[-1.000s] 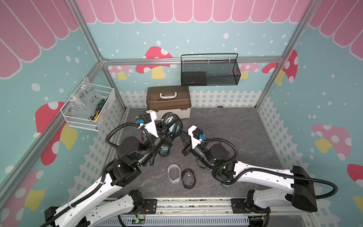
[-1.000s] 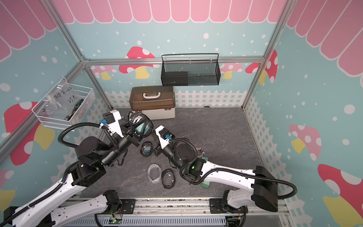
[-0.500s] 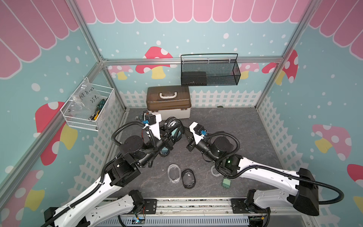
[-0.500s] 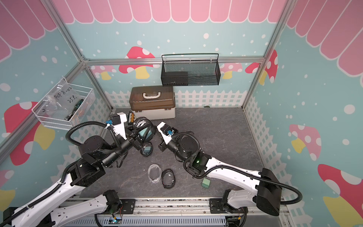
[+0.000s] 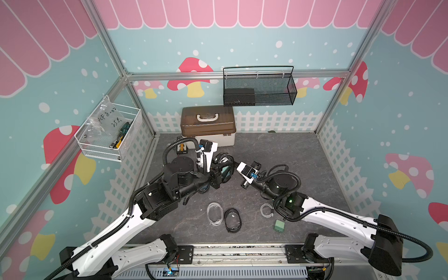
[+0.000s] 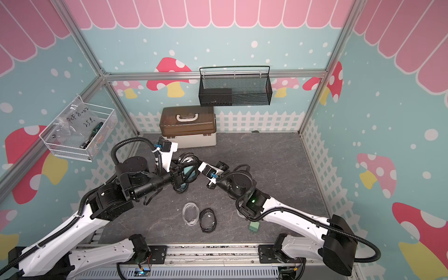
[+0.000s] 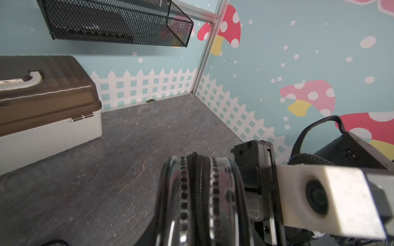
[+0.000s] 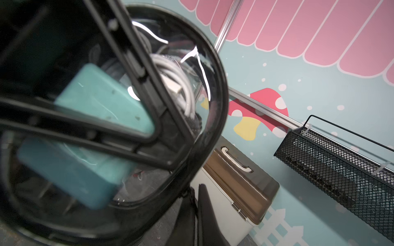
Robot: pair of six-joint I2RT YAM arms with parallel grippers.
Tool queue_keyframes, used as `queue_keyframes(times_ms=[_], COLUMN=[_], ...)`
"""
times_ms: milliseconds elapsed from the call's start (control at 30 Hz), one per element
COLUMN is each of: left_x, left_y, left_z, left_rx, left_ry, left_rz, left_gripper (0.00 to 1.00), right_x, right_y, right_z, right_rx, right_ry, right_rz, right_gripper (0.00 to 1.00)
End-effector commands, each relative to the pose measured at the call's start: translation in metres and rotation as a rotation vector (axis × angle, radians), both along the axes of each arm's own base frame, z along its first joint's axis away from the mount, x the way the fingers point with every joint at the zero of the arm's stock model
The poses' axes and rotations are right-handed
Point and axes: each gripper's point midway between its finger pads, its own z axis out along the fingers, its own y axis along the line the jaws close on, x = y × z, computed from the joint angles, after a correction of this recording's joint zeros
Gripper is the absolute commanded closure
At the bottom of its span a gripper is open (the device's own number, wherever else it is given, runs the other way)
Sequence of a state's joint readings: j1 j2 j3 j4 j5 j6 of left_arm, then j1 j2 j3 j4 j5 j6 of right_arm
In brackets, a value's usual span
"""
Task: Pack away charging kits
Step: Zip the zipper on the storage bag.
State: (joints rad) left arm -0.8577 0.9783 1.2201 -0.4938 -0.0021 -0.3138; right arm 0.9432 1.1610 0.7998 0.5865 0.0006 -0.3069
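My left gripper (image 5: pixel 218 173) holds a black-rimmed clear pouch (image 5: pixel 224 167) on edge above the table, jaws shut on its sides. A teal adapter (image 8: pixel 96 102) and a coiled white cable (image 8: pixel 177 85) sit inside it. My right gripper (image 5: pixel 234 166) is shut, its tips (image 8: pixel 189 191) at the pouch rim on what looks like the zipper pull. Both zipper rows (image 7: pixel 198 191) show with a gap between them. Loose in front lie a white-rimmed pouch (image 5: pixel 214 213), a black-rimmed pouch (image 5: pixel 232 219), a cable (image 5: pixel 266 209) and an adapter (image 5: pixel 278 225). Another pouch (image 6: pixel 180 188) lies under my left wrist.
The brown-lidded white box (image 5: pixel 208 126) stands shut against the back wall. A black mesh basket (image 5: pixel 259 87) hangs above it. A white wire basket (image 5: pixel 109 135) hangs on the left wall. A black board with yellow connectors (image 5: pixel 181 148) lies behind my left arm.
The left gripper has carried the pouch a little right and down. The right arm's elbow has swung right, uncovering the loose cable and adapter, while its gripper stayed at the pouch.
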Motion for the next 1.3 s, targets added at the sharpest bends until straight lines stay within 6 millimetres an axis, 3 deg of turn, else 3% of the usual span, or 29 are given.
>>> queue_keyframes(times_ms=[0,300,567,700,833,933,1133,1267], left_x=[-0.016,-0.029,-0.043,-0.033,-0.029,-0.025,-0.016,-0.013], left_y=[0.006,-0.009,-0.033,-0.036,-0.041,-0.043,-0.042,-0.039], left_z=[-0.033,-0.077,-0.100,-0.105,-0.088,-0.070,-0.036,-0.016], left_rx=[0.116,0.195,0.219,0.243,0.211,0.172,0.075,-0.005], left_ry=[0.116,0.277,0.401,0.408,0.362,0.320,0.227,0.165], left_rz=[-0.046,-0.139,-0.280,-0.248,-0.254,-0.253,-0.240,-0.231], left_gripper=[1.00,1.00,1.00,1.00,0.97,0.77,0.48,0.36], right_x=[0.004,0.013,-0.003,-0.007,-0.011,-0.010,-0.006,-0.001], right_y=[-0.026,-0.041,-0.027,-0.028,-0.031,-0.037,-0.043,-0.046], right_z=[0.036,0.052,0.061,0.066,0.069,0.072,0.078,0.079], right_rx=[0.073,0.080,0.046,0.085,0.147,0.201,0.288,0.337], right_ry=[-0.107,-0.118,-0.128,-0.099,-0.074,-0.060,-0.024,-0.001], right_rz=[-0.064,-0.067,0.056,0.080,0.097,0.083,0.067,0.049], right_gripper=[1.00,1.00,1.00,1.00,1.00,1.00,1.00,1.00])
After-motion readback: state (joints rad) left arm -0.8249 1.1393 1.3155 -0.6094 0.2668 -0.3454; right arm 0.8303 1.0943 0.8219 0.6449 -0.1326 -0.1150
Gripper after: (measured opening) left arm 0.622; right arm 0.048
